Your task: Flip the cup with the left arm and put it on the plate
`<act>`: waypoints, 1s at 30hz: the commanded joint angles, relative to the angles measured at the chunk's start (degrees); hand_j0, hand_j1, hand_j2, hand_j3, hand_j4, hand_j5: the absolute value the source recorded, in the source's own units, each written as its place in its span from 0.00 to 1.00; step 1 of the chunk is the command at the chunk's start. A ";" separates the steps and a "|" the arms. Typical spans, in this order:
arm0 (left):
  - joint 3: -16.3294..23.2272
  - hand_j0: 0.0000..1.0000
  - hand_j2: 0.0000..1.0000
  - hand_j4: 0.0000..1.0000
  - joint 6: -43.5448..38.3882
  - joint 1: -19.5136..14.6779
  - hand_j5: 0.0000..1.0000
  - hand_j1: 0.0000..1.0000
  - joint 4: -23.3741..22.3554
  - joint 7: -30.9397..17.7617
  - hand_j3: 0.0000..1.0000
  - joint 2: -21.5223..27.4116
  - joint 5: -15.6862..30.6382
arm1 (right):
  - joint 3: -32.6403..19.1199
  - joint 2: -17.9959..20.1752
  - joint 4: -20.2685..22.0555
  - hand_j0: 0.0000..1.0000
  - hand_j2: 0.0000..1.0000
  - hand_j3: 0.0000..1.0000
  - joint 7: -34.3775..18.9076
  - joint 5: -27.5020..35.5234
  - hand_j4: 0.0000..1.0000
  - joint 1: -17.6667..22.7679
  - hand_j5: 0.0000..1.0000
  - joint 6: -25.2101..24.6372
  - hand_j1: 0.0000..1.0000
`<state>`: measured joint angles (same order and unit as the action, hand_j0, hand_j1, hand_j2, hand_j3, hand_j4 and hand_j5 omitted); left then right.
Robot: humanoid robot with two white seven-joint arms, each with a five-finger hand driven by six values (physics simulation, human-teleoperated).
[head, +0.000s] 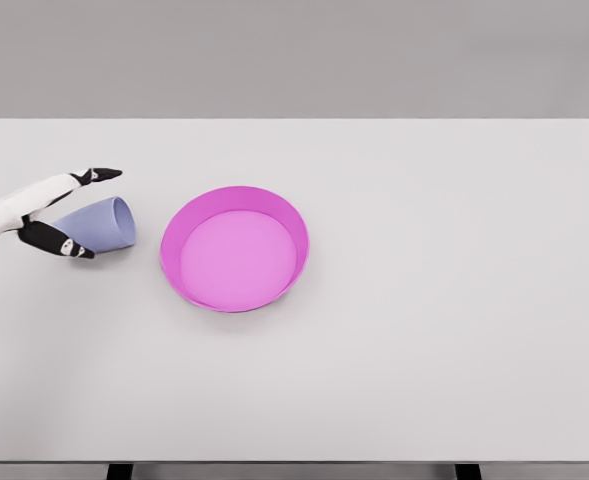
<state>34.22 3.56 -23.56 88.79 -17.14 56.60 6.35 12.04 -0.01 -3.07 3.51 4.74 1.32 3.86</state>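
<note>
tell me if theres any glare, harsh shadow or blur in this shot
Head view: flat, even light, no glare on the white table; only faint soft shading inside the pink plate rim and under the lavender cup; the left hand and all edges look sharp.

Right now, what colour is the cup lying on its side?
Pale lavender-blue cup, clearest in the head view.

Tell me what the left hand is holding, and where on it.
The left hand straddles the lying cup near its narrow base; a closed grip cannot be told.

White table (424, 350), pink plate (235, 248) near centre-left, lavender cup (102, 224) lying on its side beside it
</note>
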 commanded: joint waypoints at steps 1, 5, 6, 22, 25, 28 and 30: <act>-0.03 1.00 1.00 1.00 -1.28 -0.09 1.00 1.00 1.48 0.09 1.00 -0.26 -1.43 | 0.00 0.01 -0.01 1.00 1.00 1.00 0.00 0.01 1.00 0.00 1.00 0.00 1.00; 0.85 1.00 1.00 1.00 -1.28 0.00 1.00 1.00 1.48 -0.35 1.00 -0.61 -1.95 | 0.00 0.01 -0.01 1.00 1.00 1.00 -0.08 0.01 1.00 0.00 1.00 0.00 1.00; 0.85 1.00 1.00 1.00 -1.28 0.00 1.00 1.00 1.48 -0.44 1.00 -0.61 -2.48 | 0.00 0.01 -0.01 1.00 1.00 1.00 0.00 0.01 1.00 0.00 1.00 0.00 1.00; 2.17 1.00 1.00 1.00 -7.96 -0.88 1.00 1.00 0.51 -0.52 1.00 -3.07 -4.24 | 0.00 0.01 -0.01 1.00 1.00 1.00 0.00 0.01 1.00 0.00 1.00 0.00 1.00; 2.70 0.87 0.87 0.87 -8.66 -0.88 0.87 0.87 0.60 -0.87 0.87 -3.07 -4.06 | 0.00 0.01 -0.01 1.00 1.00 1.00 0.00 0.01 1.00 0.00 1.00 0.00 1.00; 2.79 0.72 0.72 0.72 -8.84 -0.97 0.72 0.72 0.77 -1.93 0.72 -3.07 -3.27 | 0.00 0.01 -0.01 1.00 1.00 1.00 0.00 0.01 1.00 0.00 1.00 0.00 1.00; 2.79 0.67 0.67 0.67 -8.66 -1.14 0.67 0.67 0.86 -1.93 0.67 -3.07 -2.75 | 0.00 0.01 -0.01 1.00 1.00 1.00 0.00 0.01 1.00 0.00 1.00 0.00 1.00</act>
<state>36.92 -5.04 -24.87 89.55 -18.74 53.49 3.09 12.04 -0.01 -3.07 3.51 4.74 1.32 3.86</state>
